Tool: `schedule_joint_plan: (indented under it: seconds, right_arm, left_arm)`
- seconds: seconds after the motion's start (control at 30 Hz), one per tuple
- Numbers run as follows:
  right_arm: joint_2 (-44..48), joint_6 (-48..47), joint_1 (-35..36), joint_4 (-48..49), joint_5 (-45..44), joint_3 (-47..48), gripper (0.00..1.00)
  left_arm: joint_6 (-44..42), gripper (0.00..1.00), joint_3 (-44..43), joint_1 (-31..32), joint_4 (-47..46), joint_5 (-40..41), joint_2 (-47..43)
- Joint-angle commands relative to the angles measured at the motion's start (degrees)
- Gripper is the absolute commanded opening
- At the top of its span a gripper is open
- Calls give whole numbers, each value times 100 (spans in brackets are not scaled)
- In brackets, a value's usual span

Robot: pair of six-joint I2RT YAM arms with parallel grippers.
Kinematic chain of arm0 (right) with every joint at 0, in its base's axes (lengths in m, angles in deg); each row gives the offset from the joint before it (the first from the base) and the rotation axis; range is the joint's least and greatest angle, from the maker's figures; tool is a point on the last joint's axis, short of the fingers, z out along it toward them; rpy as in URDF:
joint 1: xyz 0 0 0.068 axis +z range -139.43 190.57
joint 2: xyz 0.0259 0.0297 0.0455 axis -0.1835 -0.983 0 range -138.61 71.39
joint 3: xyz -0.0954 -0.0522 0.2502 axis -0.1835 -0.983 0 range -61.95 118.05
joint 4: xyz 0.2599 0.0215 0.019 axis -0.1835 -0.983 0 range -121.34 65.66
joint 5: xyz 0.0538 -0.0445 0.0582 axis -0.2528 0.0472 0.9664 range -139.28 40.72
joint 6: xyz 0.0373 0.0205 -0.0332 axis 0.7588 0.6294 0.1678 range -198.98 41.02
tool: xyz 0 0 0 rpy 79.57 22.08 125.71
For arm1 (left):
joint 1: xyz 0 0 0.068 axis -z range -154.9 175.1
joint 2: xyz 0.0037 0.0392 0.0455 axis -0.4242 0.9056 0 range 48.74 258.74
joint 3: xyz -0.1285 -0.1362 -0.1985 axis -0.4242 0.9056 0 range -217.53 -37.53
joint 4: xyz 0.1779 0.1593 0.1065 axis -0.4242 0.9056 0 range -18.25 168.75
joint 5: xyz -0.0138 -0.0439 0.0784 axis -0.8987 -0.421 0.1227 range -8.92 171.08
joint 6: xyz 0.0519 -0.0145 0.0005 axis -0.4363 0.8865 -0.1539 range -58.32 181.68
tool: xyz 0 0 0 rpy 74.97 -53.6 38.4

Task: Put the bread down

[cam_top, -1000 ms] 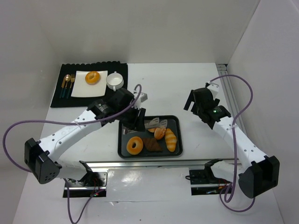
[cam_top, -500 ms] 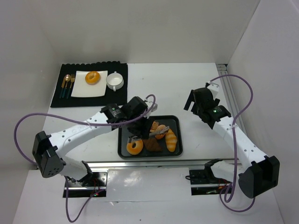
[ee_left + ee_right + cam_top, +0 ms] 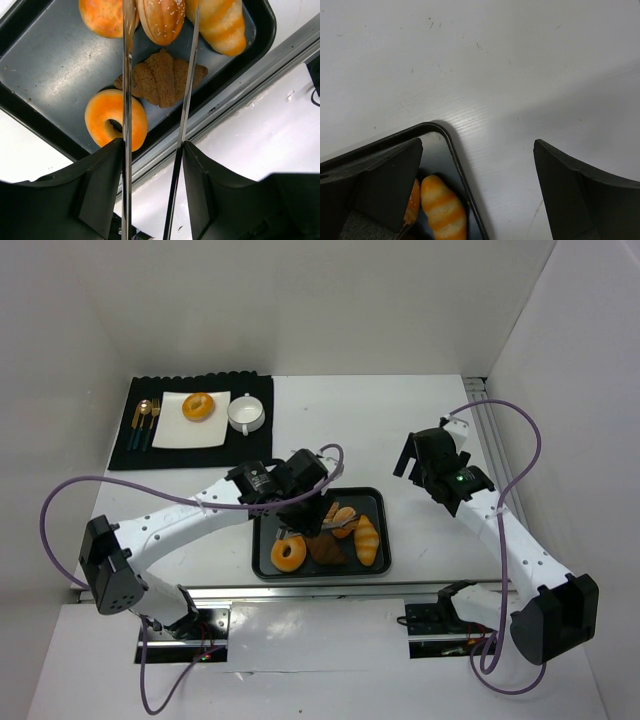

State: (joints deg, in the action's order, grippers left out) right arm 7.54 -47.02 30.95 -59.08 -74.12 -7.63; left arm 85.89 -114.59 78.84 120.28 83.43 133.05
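A black tray holds a glazed ring doughnut, a brown croissant, a striped roll and a sesame bun. My left gripper hovers over the tray's far left part, shut on metal tongs. In the left wrist view the gripper shows the two tong blades running out on either side of the sesame bun; whether they pinch it I cannot tell. My right gripper stands open and empty over bare table beside the tray's far right corner.
At the back left a black mat carries a white square plate with another doughnut, a white cup and cutlery. A metal rail runs along the near edge. White walls close in both sides.
My left arm has shifted slightly over the tray with the tongs, whose blades now reach the sesame bun. The right arm has not moved.
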Motion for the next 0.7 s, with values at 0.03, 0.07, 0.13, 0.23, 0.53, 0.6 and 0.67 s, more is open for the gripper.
schedule_joint_plan:
  seconds: [0.03,0.07,0.13,0.23,0.53,0.6,0.67]
  right_arm:
    - [110,29,45,-77,-4,87,99]
    - [110,29,45,-16,-3,87,99]
    - [58,29,45,38,58,87,99]
    - [5,29,45,90,111,87,99]
    - [5,29,45,143,111,140,99]
    - [5,29,45,143,111,88,99]
    - [5,29,45,196,164,87,99]
  left_arm:
    - [-65,60,-230,84,173,152,260]
    - [-65,59,-292,84,174,152,313]
    - [-65,48,-379,84,323,152,392]
    - [-65,34,-511,137,376,204,393]
    - [-65,2,-1777,-441,1149,462,226]
    - [-65,0,-1778,-1073,1150,459,165]
    - [-13,0,-1778,-1844,1150,459,16]
